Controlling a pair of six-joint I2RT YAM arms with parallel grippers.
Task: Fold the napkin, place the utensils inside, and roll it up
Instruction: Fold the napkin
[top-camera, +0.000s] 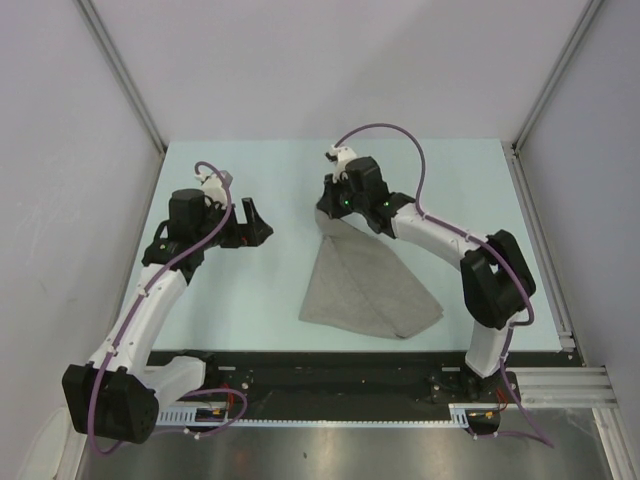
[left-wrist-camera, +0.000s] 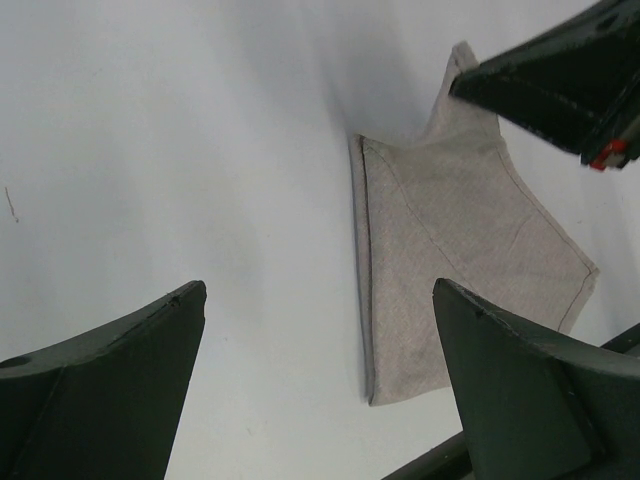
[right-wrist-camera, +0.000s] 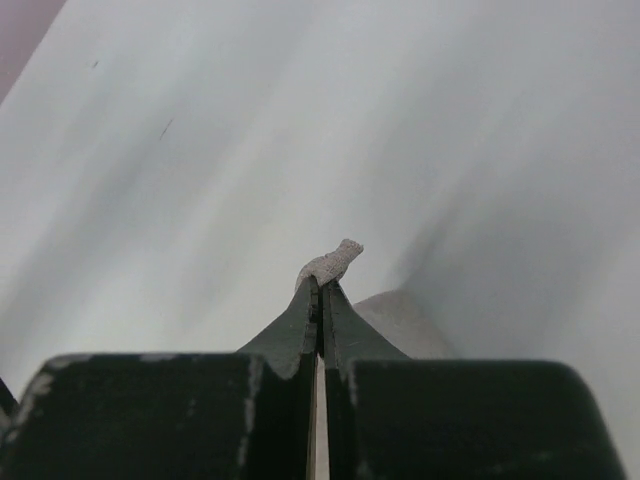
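Note:
The light-grey napkin (top-camera: 365, 290) lies folded on the table, its near part flat and its far corner pulled up into a peak. My right gripper (top-camera: 331, 216) is shut on that corner. In the right wrist view a small tuft of napkin (right-wrist-camera: 332, 262) sticks out past the closed right gripper (right-wrist-camera: 321, 283). My left gripper (top-camera: 256, 224) hangs open and empty to the left of the cloth, apart from it. In the left wrist view the napkin (left-wrist-camera: 450, 250) lies beyond the open left gripper (left-wrist-camera: 318, 290), and the right gripper (left-wrist-camera: 560, 70) holds its top corner. The utensils are out of view.
The pale table (top-camera: 230, 170) is enclosed by grey walls on the left, back and right. A black rail (top-camera: 330, 380) runs along the near edge between the arm bases. A metal frame post (top-camera: 545, 250) borders the right side.

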